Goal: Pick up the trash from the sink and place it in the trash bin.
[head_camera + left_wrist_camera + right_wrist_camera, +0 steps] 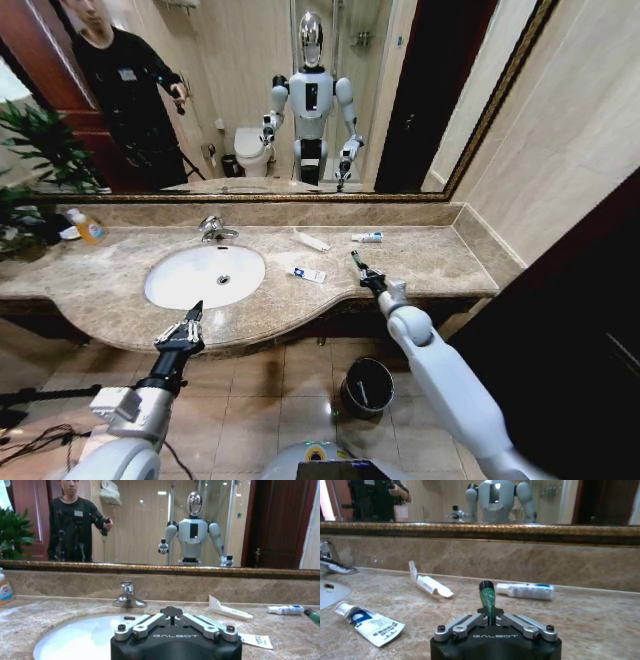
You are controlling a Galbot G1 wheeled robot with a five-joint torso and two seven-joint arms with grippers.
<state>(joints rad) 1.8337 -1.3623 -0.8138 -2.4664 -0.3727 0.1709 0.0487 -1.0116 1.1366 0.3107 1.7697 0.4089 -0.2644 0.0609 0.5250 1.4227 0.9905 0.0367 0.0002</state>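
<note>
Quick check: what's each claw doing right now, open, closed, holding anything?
Left claw: closed, holding nothing, at the counter's front edge by the sink.
Right claw: closed on the green tube, above the countertop.

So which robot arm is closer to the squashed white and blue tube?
The right. The right gripper, holding a slim green tube, is just beside the squashed white and blue tube. The left gripper sits at the counter's front edge.

Both arms have glossy white, rounded shell segments ending in black wrist sections. Each gripper, left gripper (186, 326) and right gripper (357, 262), has a black housing marked "GALBOT" in pale letters, silver-grey linkage bars and dark screws at the pivots. Black cables run beside the left forearm.
</note>
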